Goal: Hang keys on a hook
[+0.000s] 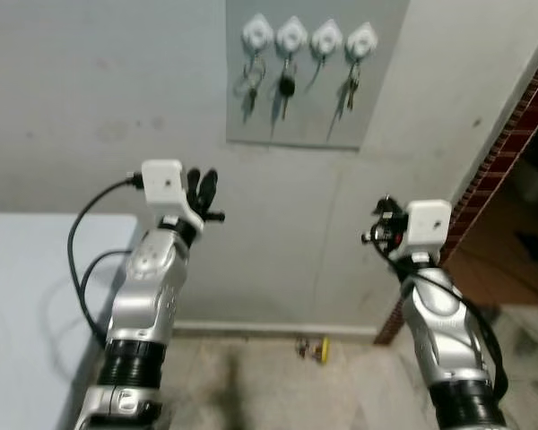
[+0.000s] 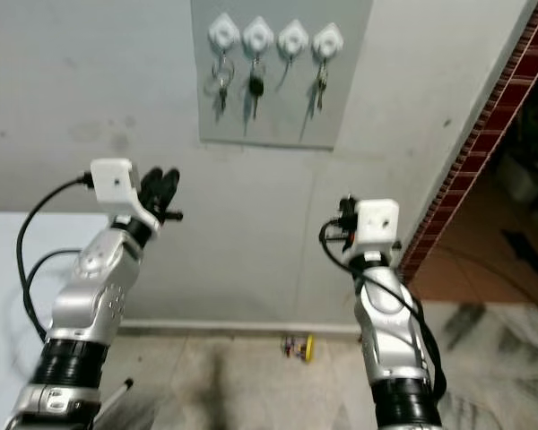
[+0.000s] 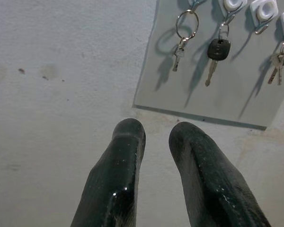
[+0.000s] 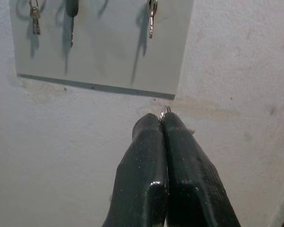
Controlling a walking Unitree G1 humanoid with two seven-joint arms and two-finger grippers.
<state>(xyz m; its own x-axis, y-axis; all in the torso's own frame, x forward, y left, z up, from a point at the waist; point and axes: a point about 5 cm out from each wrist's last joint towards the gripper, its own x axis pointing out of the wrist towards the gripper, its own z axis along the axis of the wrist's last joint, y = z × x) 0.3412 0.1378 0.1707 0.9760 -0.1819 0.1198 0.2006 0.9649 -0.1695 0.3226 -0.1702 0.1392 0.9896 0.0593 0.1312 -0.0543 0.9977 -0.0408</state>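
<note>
A grey board (image 1: 316, 121) on the wall carries a row of white hooks (image 1: 326, 38). A ring with a small key (image 3: 178, 54) hangs from the first hook. A black-headed key (image 3: 218, 49) hangs from the second and a key pair (image 3: 278, 64) from the last. The third hook (image 3: 265, 12) is bare. My right gripper (image 4: 161, 120) is shut on a metal key ring (image 4: 164, 112), whose top pokes out between the tips. It is below and right of the board (image 4: 104, 47). My left gripper (image 3: 156, 132) is open and holds nothing, raised below the board's left edge.
A pale table top (image 1: 27, 296) lies at the left beside my left arm. A brick-edged doorway (image 1: 511, 134) opens at the right. A small yellow object (image 1: 316, 348) lies on the floor at the foot of the wall.
</note>
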